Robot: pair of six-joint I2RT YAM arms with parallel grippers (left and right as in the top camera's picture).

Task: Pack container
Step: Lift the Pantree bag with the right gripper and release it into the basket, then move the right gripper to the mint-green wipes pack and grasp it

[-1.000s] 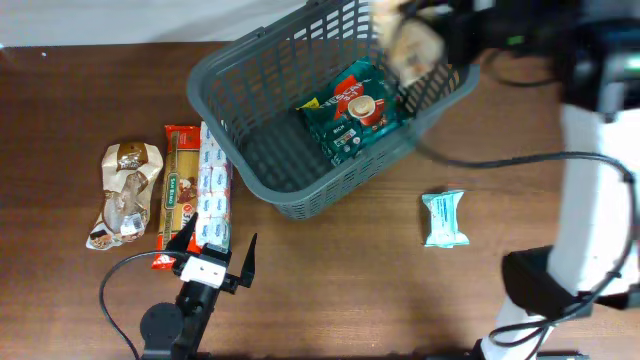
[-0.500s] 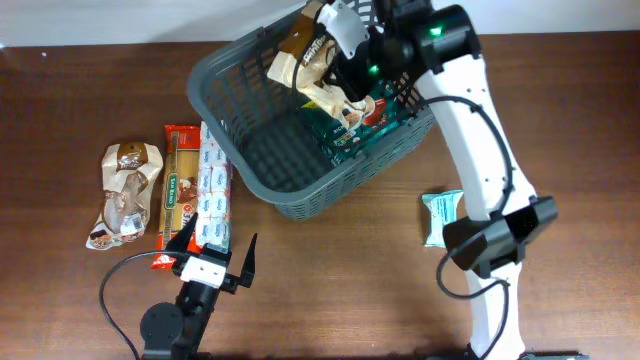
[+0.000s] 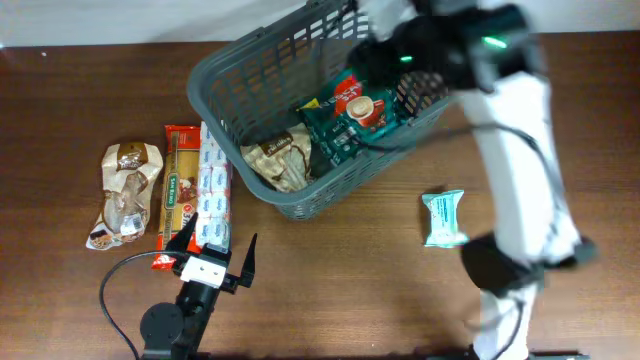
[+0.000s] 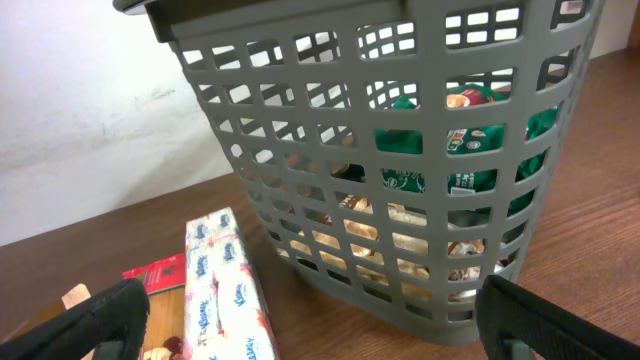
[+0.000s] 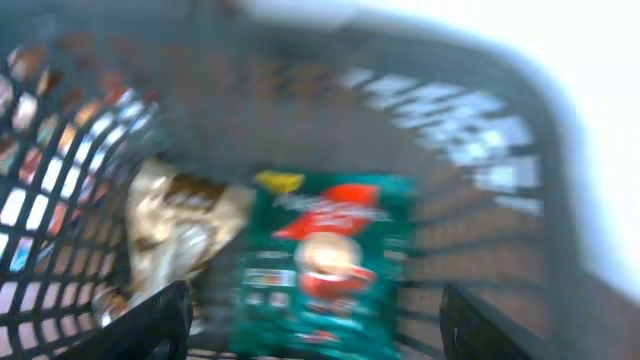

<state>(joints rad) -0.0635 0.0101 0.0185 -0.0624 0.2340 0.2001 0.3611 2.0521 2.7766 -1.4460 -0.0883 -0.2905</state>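
Currently mid-pack. Find the large dark grey plastic lattice basket [image 3: 215,118] at 12 o'clock on the brown wooden table [image 3: 330,285], holding a glossy green coffee packet [image 3: 345,115] near its middle and a crinkled tan-and-brown foil bag [image 3: 280,160] slumped against its 7 o'clock wall.

Note the right gripper [image 5: 315,305] above the basket's 1 o'clock rim, jaws spread wide with nothing between them. Note the left gripper [image 3: 220,235] at 7 o'clock of the table, jaws fully wide and empty, just beside a long white-and-blue tissue pack [image 3: 213,190].

Outside the basket, at its 8 o'clock, see that pack, a flat red pasta packet [image 3: 180,190] and a crumpled brown-and-cream bag [image 3: 125,190]. At 4 o'clock, see a pale teal wrapped bar [image 3: 443,218].

Expect trouble on the right arm's way out: probably close to the far rim, though too blurred to be sure, so could hook the lattice and drag or tip the basket. Come down carelessly on the left and risk shoving the tissue pack into the pasta packet rather than straddling it. Avoid piling more against the 7 o'clock wall, or risk spilling the slumped bag over the rim.
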